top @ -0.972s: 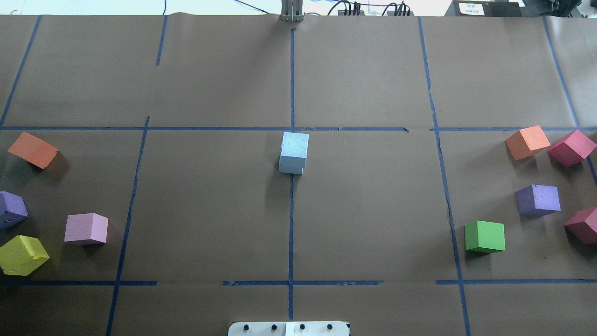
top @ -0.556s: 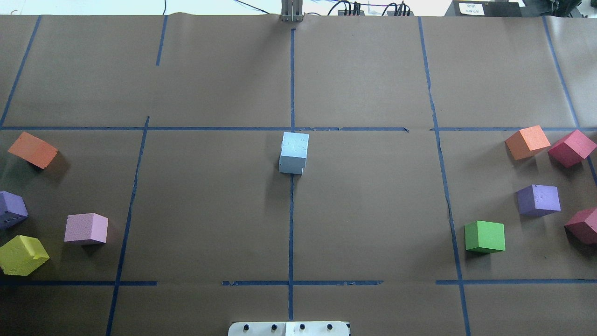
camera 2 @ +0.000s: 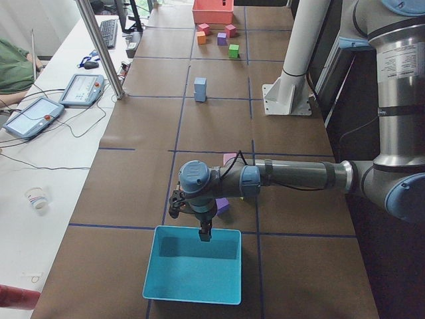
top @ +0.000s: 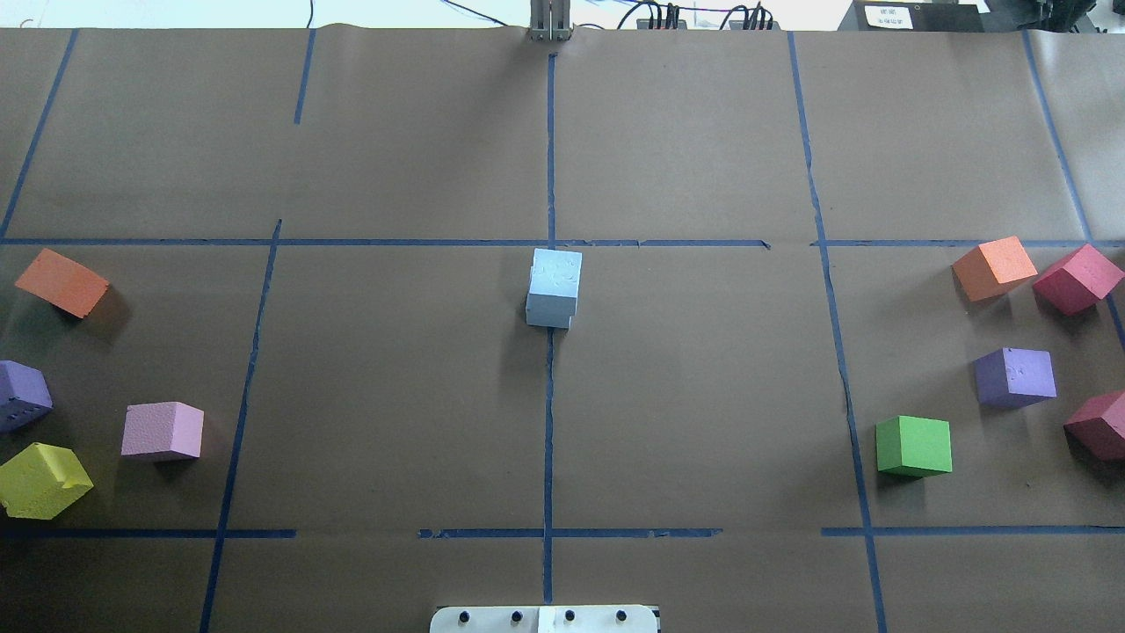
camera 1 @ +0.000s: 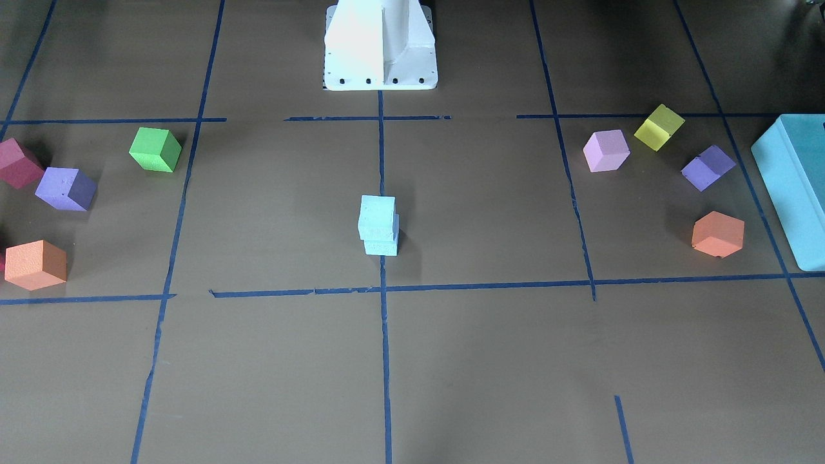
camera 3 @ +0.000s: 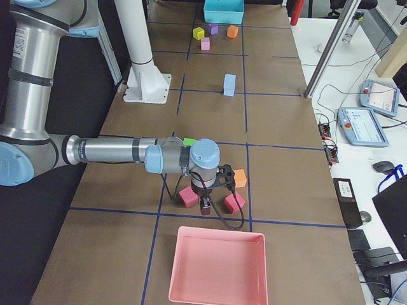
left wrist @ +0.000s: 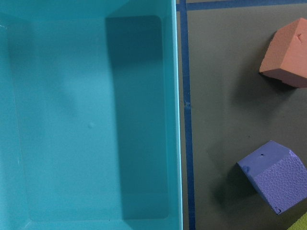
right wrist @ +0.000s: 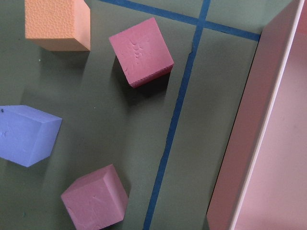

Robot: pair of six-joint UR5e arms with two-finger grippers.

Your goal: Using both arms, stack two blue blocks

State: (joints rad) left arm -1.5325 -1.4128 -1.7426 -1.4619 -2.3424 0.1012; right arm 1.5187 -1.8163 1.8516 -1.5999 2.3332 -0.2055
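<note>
The two pale blue blocks stand stacked at the table's middle, the upper one (camera 1: 377, 216) on the lower one (camera 1: 381, 247) and shifted slightly off it. The stack also shows in the overhead view (top: 555, 280) and far off in both side views (camera 2: 200, 89) (camera 3: 229, 84). No gripper touches it. My left gripper (camera 2: 205, 234) hangs at the rim of the turquoise box (camera 2: 192, 269), far from the stack. My right gripper (camera 3: 205, 206) hangs over pink-red cubes near the pink tray (camera 3: 216, 267). I cannot tell whether either is open or shut.
Orange (top: 61, 281), purple (top: 19, 394), pink (top: 163, 431) and yellow (top: 39, 479) cubes lie on the left. Orange (top: 993, 267), red (top: 1077, 279), purple (top: 1015, 376), green (top: 914, 446) and dark red (top: 1099, 425) cubes lie on the right. The white robot base (camera 1: 380, 45) stands at the near edge.
</note>
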